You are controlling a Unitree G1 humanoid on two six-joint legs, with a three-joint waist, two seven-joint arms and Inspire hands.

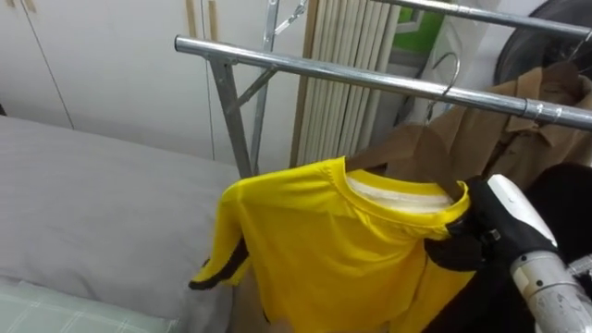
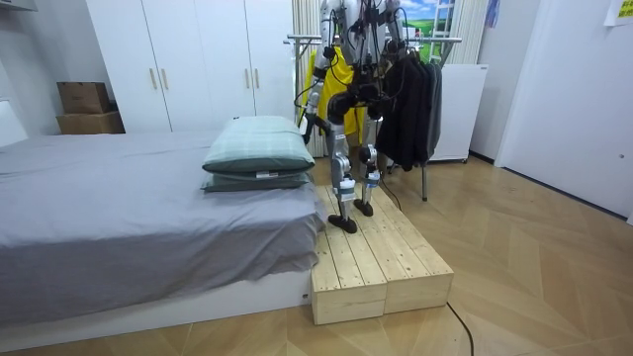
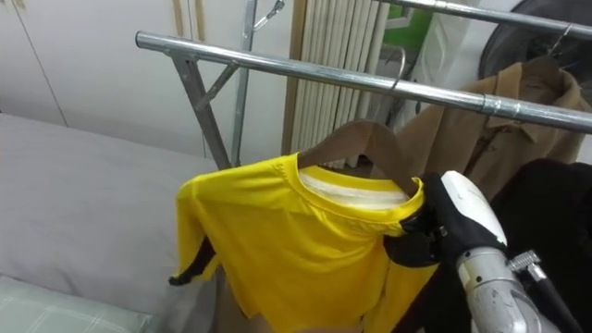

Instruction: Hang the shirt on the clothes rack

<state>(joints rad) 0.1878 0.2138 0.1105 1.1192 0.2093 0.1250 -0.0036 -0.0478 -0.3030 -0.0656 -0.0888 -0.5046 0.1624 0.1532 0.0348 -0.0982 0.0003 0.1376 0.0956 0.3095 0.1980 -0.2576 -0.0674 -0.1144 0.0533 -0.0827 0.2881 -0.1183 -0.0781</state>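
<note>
At the clothes rack beside the bed, seen from my remote station: the robot's right hand (image 1: 468, 242) is clenched round the right shoulder of the yellow shirt (image 1: 324, 231), dark fingers pressed into the cloth just below the collar. The shirt sits on a wooden hanger (image 1: 407, 148), whose brown arm shows above the neckline. It is raised just under the metal rail (image 1: 324, 69). The hanger's wire hook (image 1: 447, 74) rises to the height of the rail and crosses it in both eye views; I cannot tell whether it rests on the bar. The shirt's left sleeve droops over the edge of the grey bed (image 1: 92, 203), its dark cuff hanging free. Farther right on the rail behind hangs a tan shirt (image 1: 518, 129), and below it a dark garment (image 1: 569, 199) lies close behind the robot's forearm. A pale checked pillow (image 1: 55, 310) fills the lower left corner.

From the room camera I see the robot upright on a low wooden platform (image 2: 381, 267) at the end of the bed, facing the rack with its back to the lens, white wardrobes (image 2: 198, 59) off to the room view's left. Its left hand (image 2: 308, 123) hangs low at its side toward the bed; I cannot tell how it is set
</note>
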